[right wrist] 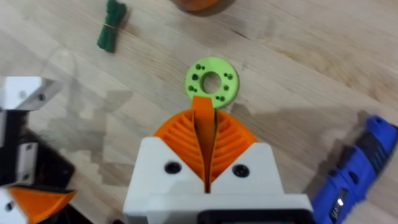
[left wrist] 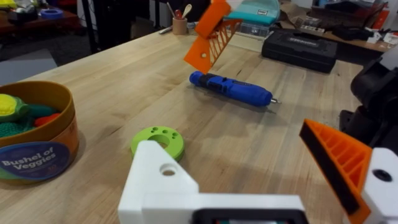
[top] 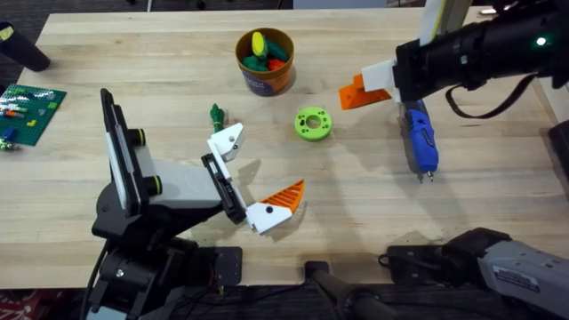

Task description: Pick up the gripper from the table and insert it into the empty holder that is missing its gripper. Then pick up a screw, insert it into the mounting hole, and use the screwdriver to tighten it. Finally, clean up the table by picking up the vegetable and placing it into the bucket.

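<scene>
Insertion comes next, I judge: right gripper [top: 356, 91], closed on the orange gripper [right wrist: 204, 146] above the desk [top: 133, 53], should align it squarely with the empty holder [top: 228, 140]; left gripper [top: 246, 178] gapes, unladen.

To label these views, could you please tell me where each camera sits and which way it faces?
Overhead: above the arm bases, looking down and forward at the table; both arms show.
Left wrist: on the left arm, looking across at the screwdriver; the open left end effector shows.
Right wrist: on the right arm, looking down at the green ring; the right end effector clamps an orange finger.
Shared: ring and screwdriver, all three.
</scene>
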Robot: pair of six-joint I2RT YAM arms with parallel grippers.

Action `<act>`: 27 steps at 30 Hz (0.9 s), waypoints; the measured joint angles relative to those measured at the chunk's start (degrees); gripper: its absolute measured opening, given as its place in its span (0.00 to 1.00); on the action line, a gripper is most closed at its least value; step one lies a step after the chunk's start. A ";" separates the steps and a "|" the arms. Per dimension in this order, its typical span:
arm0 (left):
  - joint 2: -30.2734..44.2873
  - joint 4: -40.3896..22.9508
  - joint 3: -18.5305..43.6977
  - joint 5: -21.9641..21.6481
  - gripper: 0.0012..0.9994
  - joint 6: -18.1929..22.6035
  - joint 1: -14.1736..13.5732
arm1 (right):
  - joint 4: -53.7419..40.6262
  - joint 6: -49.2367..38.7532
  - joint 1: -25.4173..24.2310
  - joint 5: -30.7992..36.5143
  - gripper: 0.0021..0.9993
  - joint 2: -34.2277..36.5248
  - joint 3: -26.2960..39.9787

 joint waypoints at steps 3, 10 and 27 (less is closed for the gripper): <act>0.14 -0.02 0.10 0.01 0.98 -0.01 0.00 | -0.41 0.01 -0.25 -0.24 0.02 0.23 -0.27; 0.14 -0.03 0.10 0.01 0.98 -0.01 0.00 | -1.39 3.80 -0.25 -8.69 0.02 0.07 -0.27; 0.14 -0.03 0.10 -0.01 0.98 -0.01 0.00 | 18.67 5.84 -3.16 -37.73 0.02 -0.06 -16.79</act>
